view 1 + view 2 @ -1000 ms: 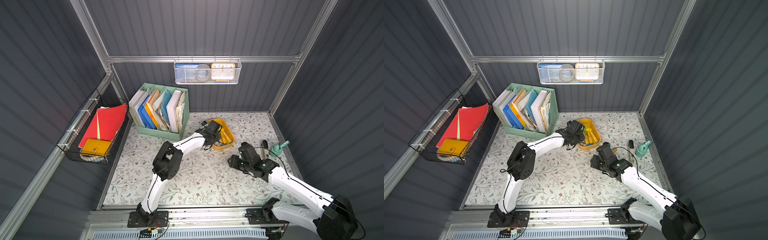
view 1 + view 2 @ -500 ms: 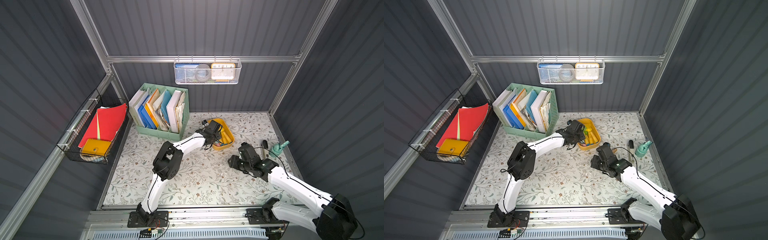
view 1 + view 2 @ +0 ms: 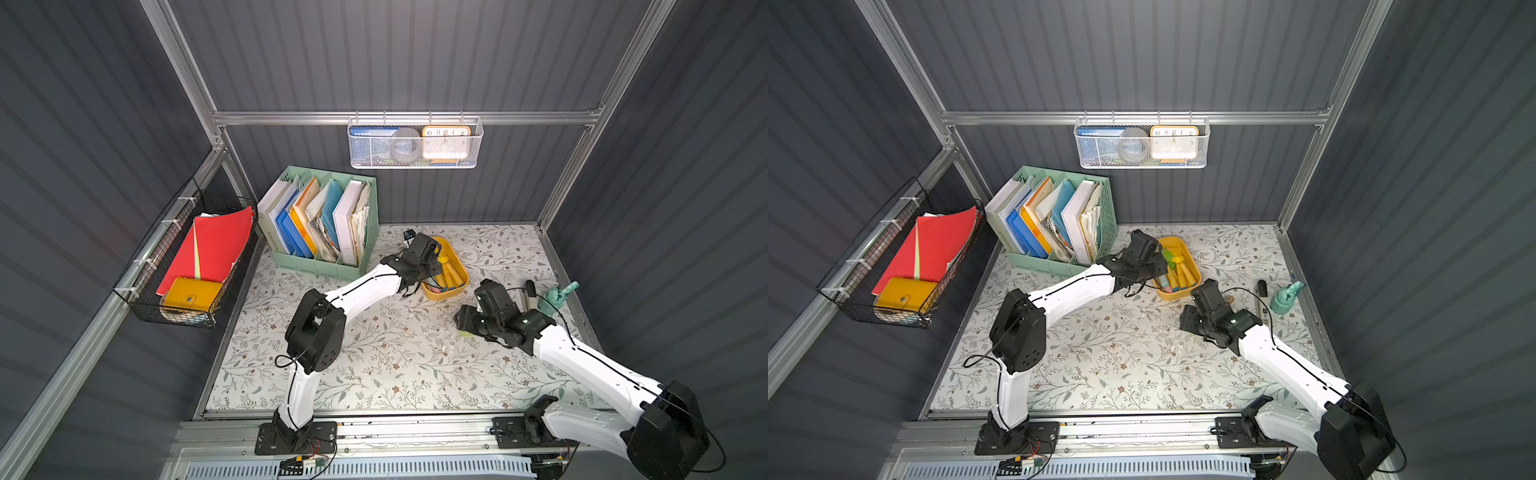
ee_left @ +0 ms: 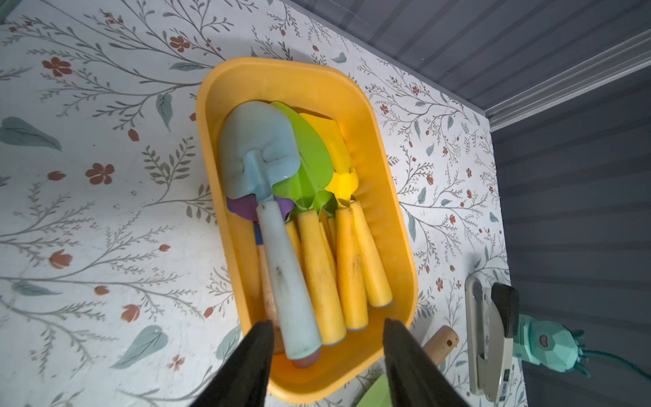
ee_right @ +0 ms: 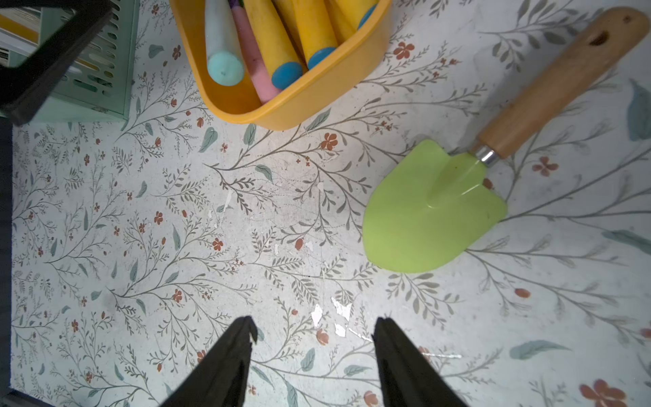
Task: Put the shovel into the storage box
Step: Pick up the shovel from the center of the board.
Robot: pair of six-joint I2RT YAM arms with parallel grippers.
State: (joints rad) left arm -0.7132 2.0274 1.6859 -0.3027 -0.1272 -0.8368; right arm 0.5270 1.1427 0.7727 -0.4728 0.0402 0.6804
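Shows shallow yellow-orange plastic tub (image 4: 281, 77) mid-frame, pale-blue plastic shovel (image 4: 269, 225) inside atop yellow-handled shovels (image 4: 348, 267). At lower edge, left gripper (image 4: 327, 322) parted, empty, above handle tip (untouched). Has risen clear of handle and tub. Also right gripper (image 5: 314, 320) parted, empty, lower centre.
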